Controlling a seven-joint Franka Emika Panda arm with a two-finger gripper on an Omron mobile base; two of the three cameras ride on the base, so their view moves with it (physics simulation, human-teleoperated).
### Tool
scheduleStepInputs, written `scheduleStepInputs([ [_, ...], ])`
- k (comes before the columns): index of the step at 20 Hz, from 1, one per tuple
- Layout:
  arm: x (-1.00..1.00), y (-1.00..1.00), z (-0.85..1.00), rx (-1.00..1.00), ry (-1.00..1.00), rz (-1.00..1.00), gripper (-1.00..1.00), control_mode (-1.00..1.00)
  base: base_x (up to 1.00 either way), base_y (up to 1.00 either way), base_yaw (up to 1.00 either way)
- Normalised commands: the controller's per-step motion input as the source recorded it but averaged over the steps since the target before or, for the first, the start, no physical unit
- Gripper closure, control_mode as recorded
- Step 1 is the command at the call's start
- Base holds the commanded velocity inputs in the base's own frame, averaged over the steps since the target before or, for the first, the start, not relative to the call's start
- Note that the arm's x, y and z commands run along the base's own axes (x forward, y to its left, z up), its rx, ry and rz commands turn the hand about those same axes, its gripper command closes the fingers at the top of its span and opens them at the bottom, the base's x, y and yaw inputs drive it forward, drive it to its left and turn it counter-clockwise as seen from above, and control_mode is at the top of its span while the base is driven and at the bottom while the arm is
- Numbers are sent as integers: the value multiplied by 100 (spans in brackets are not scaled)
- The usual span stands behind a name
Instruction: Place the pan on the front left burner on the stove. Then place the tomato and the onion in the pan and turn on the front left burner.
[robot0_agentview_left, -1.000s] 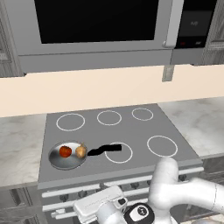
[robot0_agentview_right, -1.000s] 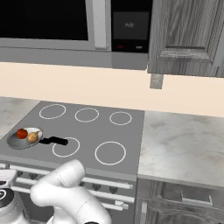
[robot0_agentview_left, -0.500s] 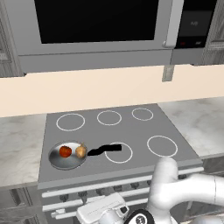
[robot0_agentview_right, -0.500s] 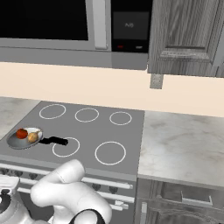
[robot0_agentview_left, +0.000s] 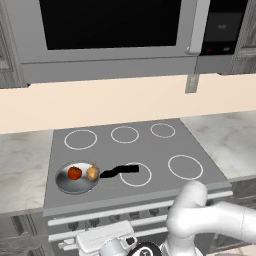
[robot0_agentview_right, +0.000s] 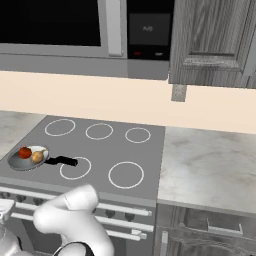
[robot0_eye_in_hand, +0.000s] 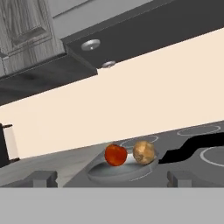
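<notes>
The steel pan (robot0_agentview_left: 76, 181) sits at the front left of the grey stove (robot0_agentview_left: 150, 150), covering most of the front left burner (robot0_eye_in_hand: 141, 176). Its black handle (robot0_agentview_left: 120, 171) points right. Inside the pan lie the red tomato (robot0_agentview_left: 74, 173) and, to its right, the tan onion (robot0_agentview_left: 92, 172). The pan (robot0_agentview_right: 22, 161), tomato (robot0_agentview_right: 25, 152) and onion (robot0_agentview_right: 37, 156) also appear in the right base view. My gripper (robot0_eye_in_hand: 111, 178) is open and empty. It hangs low in front of the stove's front edge, looking up across the cooktop at the tomato (robot0_eye_in_hand: 116, 155) and onion (robot0_eye_in_hand: 144, 152).
A row of dark knobs (robot0_agentview_left: 116, 218) and pale bar handles (robot0_agentview_left: 145, 234) line the stove front beside my hand. A microwave (robot0_agentview_left: 110, 35) hangs above. Marble counters (robot0_agentview_right: 210, 160) flank the stove. A wood cabinet (robot0_agentview_right: 215, 40) is at upper right.
My hand has sunk a little lower and to the left along the stove's front. The pan, tomato and onion have stayed put.
</notes>
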Motion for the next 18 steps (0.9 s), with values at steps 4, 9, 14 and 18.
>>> scheduleStepInputs([
  [4,0,49,-20,0,0,-10,-100,-100,0,0,0],
  [9,0,31,-35,0,0,-2,-100,-100,0,0,0],
  [14,0,2,-34,0,1,0,-100,-100,0,0,0],
  [18,0,0,-34,0,14,0,-100,-100,0,0,0],
])
